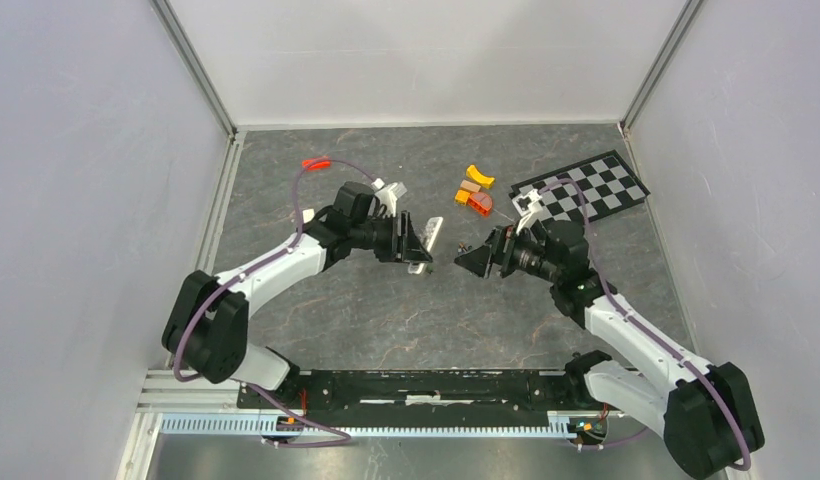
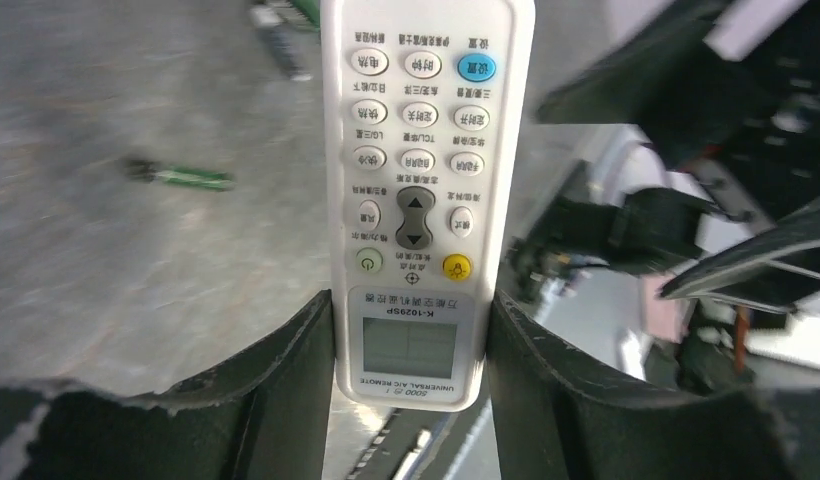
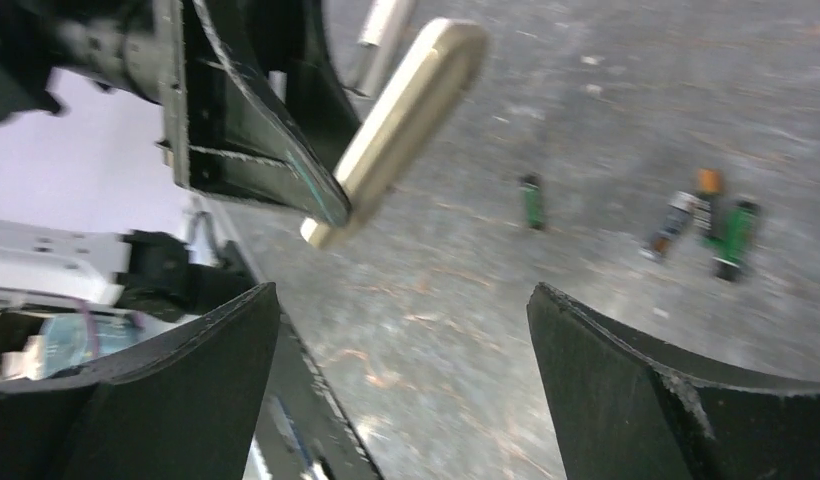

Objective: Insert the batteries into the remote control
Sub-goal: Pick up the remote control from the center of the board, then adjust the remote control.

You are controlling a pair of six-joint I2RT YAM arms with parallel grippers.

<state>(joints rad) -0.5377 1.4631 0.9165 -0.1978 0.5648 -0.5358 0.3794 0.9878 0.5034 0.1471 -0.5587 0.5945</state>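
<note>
Here we have the remote control (image 2: 418,150) clamped by its display end in the left gripper (image 2: 410,320). The jaws press on its two long edges and it is lifted off the table (image 1: 386,310), with the buttoned face turned toward the left wrist camera. The right gripper (image 3: 401,300) hangs just beside the remote with its jaws spread wide and nothing between them.

The batteries lie on the table below the remote. One lone battery (image 3: 531,200) sits nearest to the remote's rounded end, and a small cluster (image 3: 721,230) sits farther from it on the same side. From the right wrist we see only the remote's tan edge, so we cannot tell whether the battery recess is uncovered.

We judge that the step in hand is passing the remote to the free gripper. To do it well, we go for the remote's free end, since nothing crowds it. We turn the jaws across its short width before closing them.

Meanwhile the left arm holds the remote only until the right gripper closes on it, and needs to turn the tan back toward the right arm. Later we check which way a battery's ends point before pressing it in.
</note>
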